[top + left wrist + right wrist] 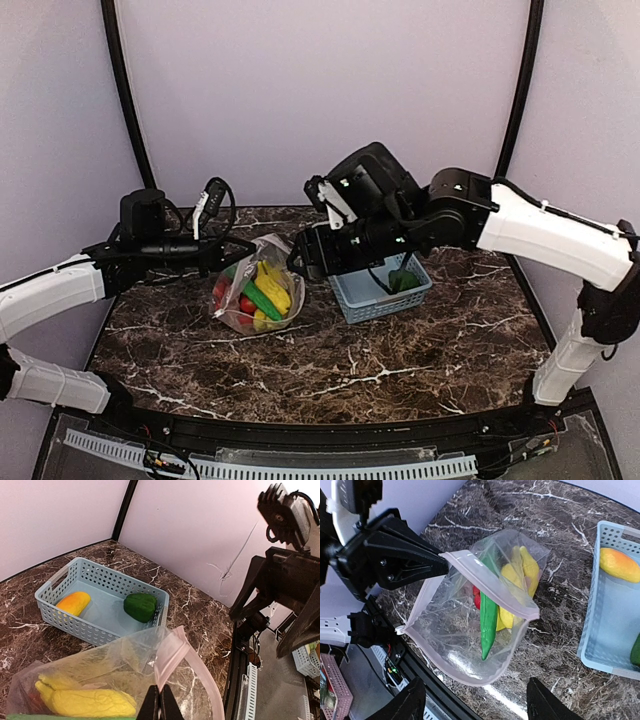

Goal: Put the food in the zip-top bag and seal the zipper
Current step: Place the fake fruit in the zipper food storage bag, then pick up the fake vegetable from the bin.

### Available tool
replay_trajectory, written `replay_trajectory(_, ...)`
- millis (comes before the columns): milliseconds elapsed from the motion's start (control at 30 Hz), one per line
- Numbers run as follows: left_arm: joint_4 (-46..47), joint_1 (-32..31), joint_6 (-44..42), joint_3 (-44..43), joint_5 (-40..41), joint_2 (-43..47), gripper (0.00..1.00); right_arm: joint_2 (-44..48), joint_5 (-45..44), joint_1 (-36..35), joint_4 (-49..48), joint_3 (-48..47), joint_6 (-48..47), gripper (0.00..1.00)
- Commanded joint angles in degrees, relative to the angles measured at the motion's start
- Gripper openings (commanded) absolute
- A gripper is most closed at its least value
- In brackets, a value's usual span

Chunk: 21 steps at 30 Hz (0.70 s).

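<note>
The clear zip-top bag (258,288) lies left of centre, its mouth held wide. Inside it are yellow bananas (520,572), a long green vegetable (488,615) and a red fruit (476,598). My left gripper (160,703) is shut on the pinkish zipper (172,650) at the bag's mouth; from above the left gripper (238,251) is at the bag's far-left corner. My right gripper (477,705) hangs open just above the open mouth, nothing between its fingers. An orange piece (73,603) and a green vegetable (140,606) lie in the basket.
The light-blue lattice basket (352,298) stands right of the bag, under my right arm (540,228). The dark marble table's (350,370) near half lies in front of both. Black frame posts rise at the back corners.
</note>
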<state>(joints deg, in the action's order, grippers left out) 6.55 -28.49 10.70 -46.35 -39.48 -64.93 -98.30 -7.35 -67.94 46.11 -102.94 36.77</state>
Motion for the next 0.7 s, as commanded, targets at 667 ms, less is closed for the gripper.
replay_trajectory(667, -2.1, 0.3, -2.5, 0.5, 4.5, 1.8, 0.01, 9.2, -10.0, 19.8, 15.9, 18.5, -0.5, 0.7)
